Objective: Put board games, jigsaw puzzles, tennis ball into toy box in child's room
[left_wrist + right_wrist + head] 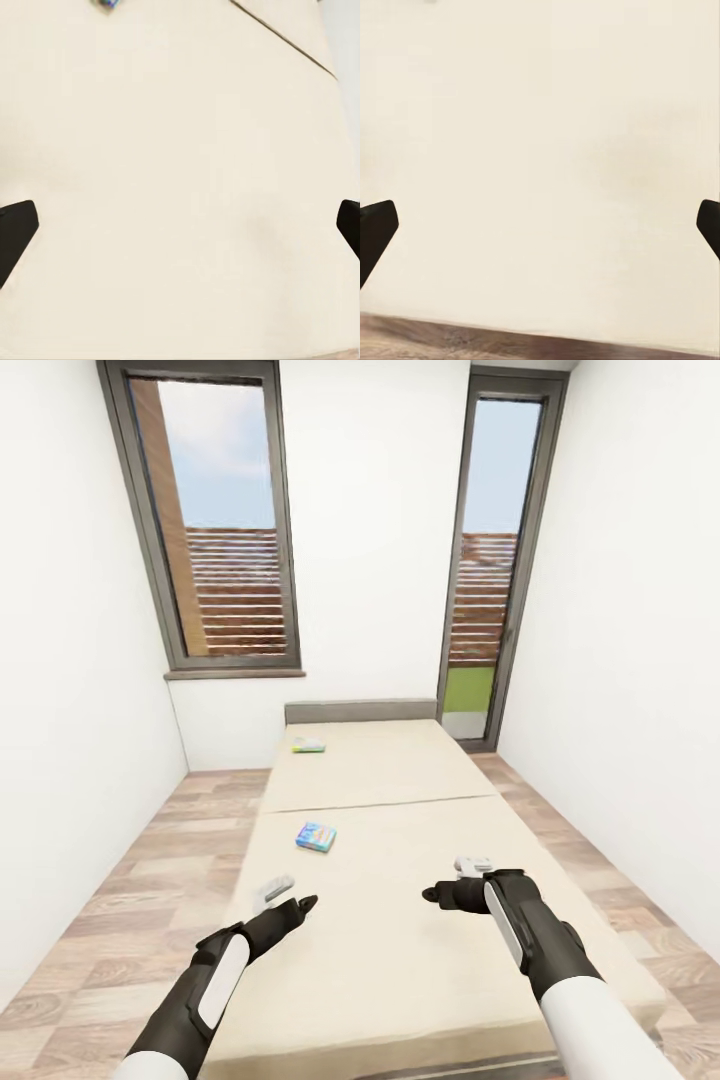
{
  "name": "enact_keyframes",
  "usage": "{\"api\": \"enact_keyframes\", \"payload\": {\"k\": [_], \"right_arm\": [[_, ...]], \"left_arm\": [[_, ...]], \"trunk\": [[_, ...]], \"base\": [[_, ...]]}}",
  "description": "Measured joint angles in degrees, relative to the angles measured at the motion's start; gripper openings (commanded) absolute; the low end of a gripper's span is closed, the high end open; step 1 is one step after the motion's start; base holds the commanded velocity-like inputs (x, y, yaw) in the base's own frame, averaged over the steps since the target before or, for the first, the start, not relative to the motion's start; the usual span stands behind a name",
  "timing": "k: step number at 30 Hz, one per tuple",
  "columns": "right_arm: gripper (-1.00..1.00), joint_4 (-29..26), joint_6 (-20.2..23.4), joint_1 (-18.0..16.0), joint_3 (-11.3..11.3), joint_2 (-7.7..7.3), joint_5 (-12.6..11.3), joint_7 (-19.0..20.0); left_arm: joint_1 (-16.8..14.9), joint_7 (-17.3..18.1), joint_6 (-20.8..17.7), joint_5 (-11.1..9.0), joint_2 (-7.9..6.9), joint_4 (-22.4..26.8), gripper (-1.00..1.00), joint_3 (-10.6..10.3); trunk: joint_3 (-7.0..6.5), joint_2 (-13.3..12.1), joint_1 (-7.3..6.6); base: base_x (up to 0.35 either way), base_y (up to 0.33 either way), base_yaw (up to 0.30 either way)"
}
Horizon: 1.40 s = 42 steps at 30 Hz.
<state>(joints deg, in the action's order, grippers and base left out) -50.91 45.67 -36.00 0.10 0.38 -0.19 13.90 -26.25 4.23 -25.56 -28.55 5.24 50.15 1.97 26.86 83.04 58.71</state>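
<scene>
While facing the large low bed with beige sheet and dark grey frame (400, 960) from its foot end, held both black-and-white arms out low over the near part of that bed. Left gripper (290, 895) angled inward and toward the headboard, forearm rising from beside the bed's left edge; jaws spread wide, with one black fingertip (15, 232) at each side of the left wrist view and bare sheet between. Right gripper (452, 882) pointed inward toward the bed's centre line, forearm bent sharply at the wrist; jaws likewise wide apart, gripping nothing, black fingertips (375, 232) at the edges of the right wrist view above sheet and a strip of wood-plank floor (510, 341).

Lay flat on the bed, well beyond the left gripper and left of the bed's middle: small blue multicolour board game box (316, 836). Rested near the bed's grey headboard (360, 711), at its left corner: second thin game box with green and yellow print (308, 744), too small to read. Stood behind the bed: two tall dark-framed windows (215, 520) in white walls.
</scene>
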Motion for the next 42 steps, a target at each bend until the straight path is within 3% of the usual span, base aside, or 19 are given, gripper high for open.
{"api": "enact_keyframes", "payload": {"k": [24,42], "right_arm": [[1.00,0.0,0.0,0.0,0.0,-0.03,0.0,0.0],[1.00,0.0,0.0,0.0,0.1,0.03,0.0,0.0]], "left_arm": [[0.0,0.0,-0.1,0.0,-0.07,0.0,1.00,0.0],[0.1,0.1,0.1,0.1,-0.11,0.0,1.00,0.0]], "trunk": [[0.00,0.0,0.01],[0.00,0.0,-0.01]], "base": [[0.044,0.330,0.000],[0.204,0.276,0.000]]}}
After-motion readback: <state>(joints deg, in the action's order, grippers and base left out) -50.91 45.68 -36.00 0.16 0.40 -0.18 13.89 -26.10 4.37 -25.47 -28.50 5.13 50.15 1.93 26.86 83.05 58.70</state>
